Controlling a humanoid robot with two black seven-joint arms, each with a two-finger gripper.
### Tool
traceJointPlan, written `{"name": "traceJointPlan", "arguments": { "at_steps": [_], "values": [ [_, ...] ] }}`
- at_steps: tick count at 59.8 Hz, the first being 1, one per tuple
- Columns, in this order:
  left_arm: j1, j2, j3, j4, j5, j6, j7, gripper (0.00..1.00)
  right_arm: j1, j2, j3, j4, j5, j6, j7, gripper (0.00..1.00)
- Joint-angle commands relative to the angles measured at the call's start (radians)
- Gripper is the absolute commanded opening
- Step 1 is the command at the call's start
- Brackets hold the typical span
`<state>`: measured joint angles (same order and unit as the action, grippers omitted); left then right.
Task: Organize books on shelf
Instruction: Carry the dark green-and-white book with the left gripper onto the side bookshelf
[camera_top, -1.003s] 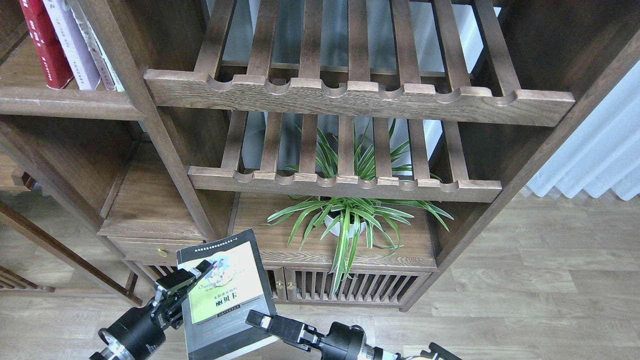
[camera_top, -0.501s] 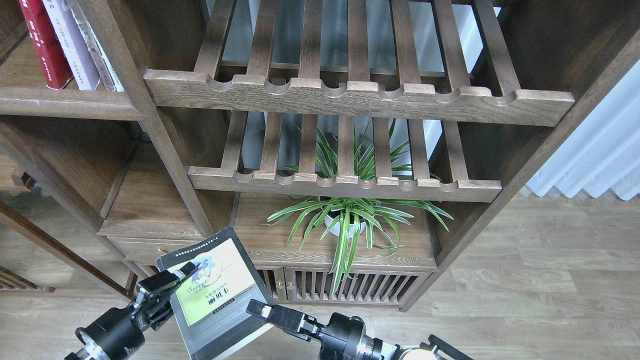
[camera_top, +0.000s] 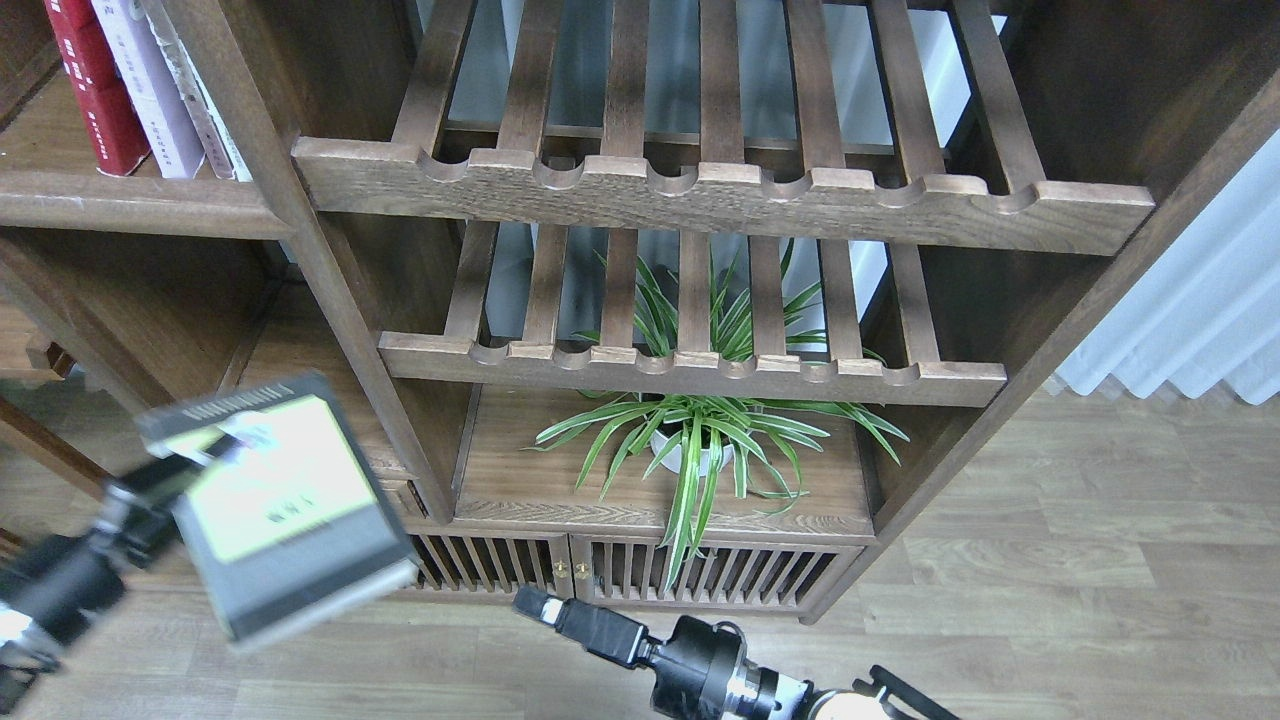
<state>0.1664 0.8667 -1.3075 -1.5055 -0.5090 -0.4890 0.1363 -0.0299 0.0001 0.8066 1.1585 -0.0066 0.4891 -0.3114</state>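
Observation:
My left gripper (camera_top: 175, 470) is shut on the left edge of the black-bordered book with a yellow-green panel (camera_top: 275, 500) and holds it in the air at the lower left, blurred by motion. My right gripper (camera_top: 545, 606) is at the bottom centre, apart from that book and empty; its fingers cannot be told apart. The red book (camera_top: 95, 100) and the pale lavender-white book (camera_top: 150, 95) stand upright on the dark-brown shelf (camera_top: 130, 200) at the top left, with thin books (camera_top: 210, 120) leaning beside them.
Two slatted racks with notched front rails (camera_top: 720, 195) fill the cabinet's middle. A potted spider plant (camera_top: 690, 440) stands on the low cabinet top below them. A cabinet upright (camera_top: 330, 290) separates the shelf bay from the racks. Wooden floor lies to the right.
My left gripper has swung the black-bordered book up and to the left. My right gripper has let go of the book's lower edge and stays near the bottom centre.

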Motion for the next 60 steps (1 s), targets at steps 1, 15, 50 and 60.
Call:
{"name": "traceJointPlan", "arguments": {
  "at_steps": [1, 15, 50, 60],
  "values": [
    [0.010, 0.026, -0.202, -0.006, 0.053, 0.000, 0.023, 0.09, -0.001, 0.000, 0.000, -0.002, -0.001, 0.000, -0.002, 0.99],
    [0.007, 0.078, -0.412, 0.007, 0.144, 0.000, 0.104, 0.09, -0.004, 0.000, 0.000, -0.003, -0.001, 0.000, 0.000, 0.99],
    [-0.409, 0.003, -0.631, 0.119, 0.716, 0.000, 0.217, 0.08, -0.024, 0.000, 0.002, -0.002, -0.001, 0.000, -0.002, 0.99],
    [-0.557, -0.055, -0.616, 0.160, 0.883, 0.000, 0.224, 0.09, -0.031, 0.000, 0.014, -0.002, -0.003, 0.000, -0.002, 0.99]
  ]
}}
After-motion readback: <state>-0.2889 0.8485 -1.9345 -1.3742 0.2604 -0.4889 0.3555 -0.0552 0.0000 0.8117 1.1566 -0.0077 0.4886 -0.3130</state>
